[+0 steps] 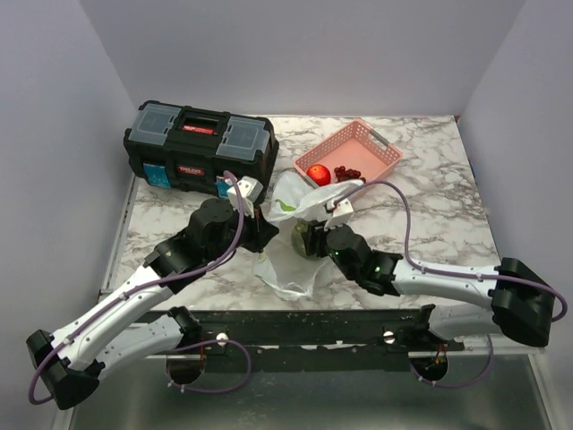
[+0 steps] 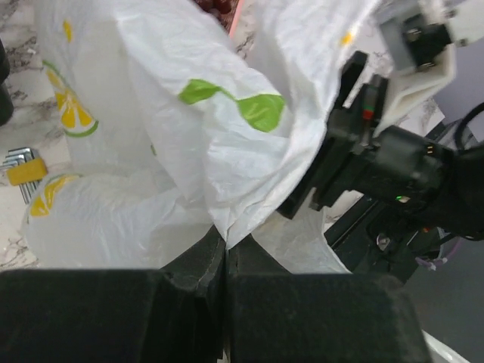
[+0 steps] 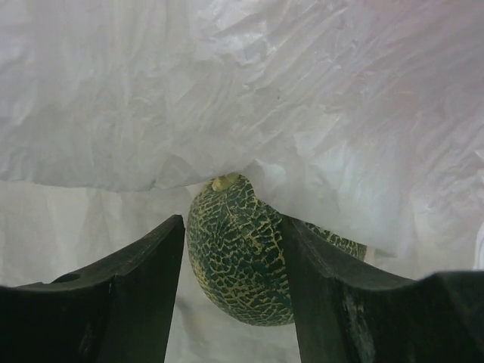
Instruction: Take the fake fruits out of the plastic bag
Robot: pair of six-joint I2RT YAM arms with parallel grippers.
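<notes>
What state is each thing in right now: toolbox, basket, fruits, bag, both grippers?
toolbox: lid closed.
pink basket: upright, two fruits inside.
apple: in the basket, out of the plastic bag.
grapes: in the basket beside the apple.
plastic bag: crumpled, pinched by the left gripper.
melon: between the right gripper's fingers, bag draped behind it.
left gripper: shut on the plastic bag.
right gripper: opening at the melon.

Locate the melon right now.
In the right wrist view the melon sits centre frame, between the right hand's fingers under folds of the plastic bag. From above, it's mid-table, nearer the arms than the pink basket.
</notes>
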